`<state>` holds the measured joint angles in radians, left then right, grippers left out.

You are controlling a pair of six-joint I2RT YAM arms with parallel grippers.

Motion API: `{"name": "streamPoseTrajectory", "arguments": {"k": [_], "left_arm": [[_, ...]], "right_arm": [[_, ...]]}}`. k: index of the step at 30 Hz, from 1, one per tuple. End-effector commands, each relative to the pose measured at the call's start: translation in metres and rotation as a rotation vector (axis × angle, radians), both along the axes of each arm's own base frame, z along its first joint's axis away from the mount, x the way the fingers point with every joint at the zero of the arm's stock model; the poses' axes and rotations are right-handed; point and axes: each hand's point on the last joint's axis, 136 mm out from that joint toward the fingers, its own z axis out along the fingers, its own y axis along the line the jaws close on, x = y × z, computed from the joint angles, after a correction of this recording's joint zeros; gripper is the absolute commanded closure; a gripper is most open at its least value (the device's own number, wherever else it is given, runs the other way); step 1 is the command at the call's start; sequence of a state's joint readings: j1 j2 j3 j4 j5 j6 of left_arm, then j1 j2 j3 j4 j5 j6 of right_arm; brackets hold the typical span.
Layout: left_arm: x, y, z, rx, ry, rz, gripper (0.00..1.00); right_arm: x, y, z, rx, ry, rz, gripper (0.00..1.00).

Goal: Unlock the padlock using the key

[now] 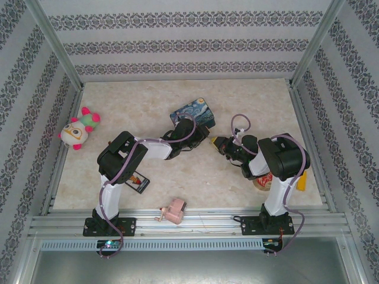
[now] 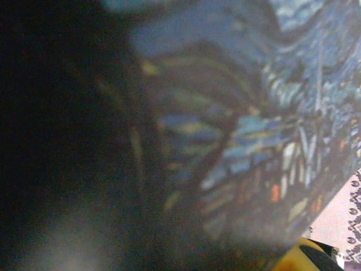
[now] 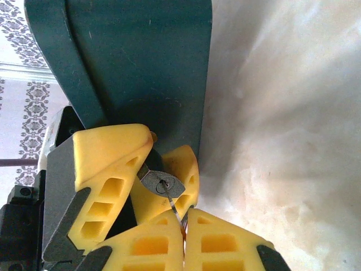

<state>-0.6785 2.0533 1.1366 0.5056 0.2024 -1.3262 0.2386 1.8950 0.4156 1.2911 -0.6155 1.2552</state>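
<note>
R gripper (image 3: 183, 219) is pinching fully shut on the key (image 3: 174, 204), its thin blade sticking up from btwn the yellow tips. L gripper (image 3: 163, 165) is clamping narrow on the padlock (image 3: 162, 184). In the R wrist view one yellow finger (image 3: 107, 164) is sitting on the lock's left and the other on its right. Padlock is showing its grey hex-shaped underside w/ the keyhole. Key tip is touching the keyhole, but can't tell how deep it's sitting. Shackle is hidden.

A dark teal flat panel (image 3: 141, 62) is standing just behind the L fingers; can't tell what it is.

From above, both claws are meeting mid-table, just near-right of the blue painted tin (image 1: 198, 111). R gripper is pointing left and the L arm (image 1: 151, 148) is reaching to the tin's near edge. L wrist cam is looking at the tin's paintwork, v close & blurred.

Elsewhere, a plush toy (image 1: 79, 129) is lying at the left edge, a pink gadget (image 1: 172, 212) at the near edge by centre, and a dark card (image 1: 137, 182) beside the L arm.
</note>
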Motion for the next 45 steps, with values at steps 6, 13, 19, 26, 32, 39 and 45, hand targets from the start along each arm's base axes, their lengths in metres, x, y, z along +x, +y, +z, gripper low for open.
{"name": "streamPoseTrajectory", "arguments": {"k": [6, 13, 19, 26, 32, 39, 45], "left_arm": [[-0.048, -0.035, 0.0, -0.127, 0.125, -0.197, 0.9], [-0.052, -0.033, -0.003, -0.157, 0.164, -0.197, 0.9], [-0.052, -0.03, -0.007, -0.188, 0.194, -0.181, 0.9], [-0.055, -0.024, -0.013, -0.152, 0.232, -0.171, 0.9], [-0.057, -0.02, -0.019, -0.116, 0.263, -0.158, 0.9], [-0.061, -0.01, -0.015, -0.052, 0.301, -0.13, 0.9], [-0.063, 0.001, -0.007, 0.023, 0.308, -0.108, 0.9]], "right_arm": [[0.019, 0.01, 0.051, 0.063, -0.169, 0.023, 1.0], [0.013, 0.011, 0.05, 0.049, -0.175, 0.027, 1.0], [0.008, 0.012, 0.049, 0.038, -0.184, 0.036, 1.0], [0.005, 0.007, 0.045, 0.02, -0.18, 0.009, 1.0], [0.003, 0.016, 0.045, 0.019, -0.184, 0.035, 1.0], [-0.006, 0.032, 0.029, -0.004, -0.161, 0.067, 1.0], [-0.007, 0.035, 0.028, -0.006, -0.166, 0.089, 1.0]]}}
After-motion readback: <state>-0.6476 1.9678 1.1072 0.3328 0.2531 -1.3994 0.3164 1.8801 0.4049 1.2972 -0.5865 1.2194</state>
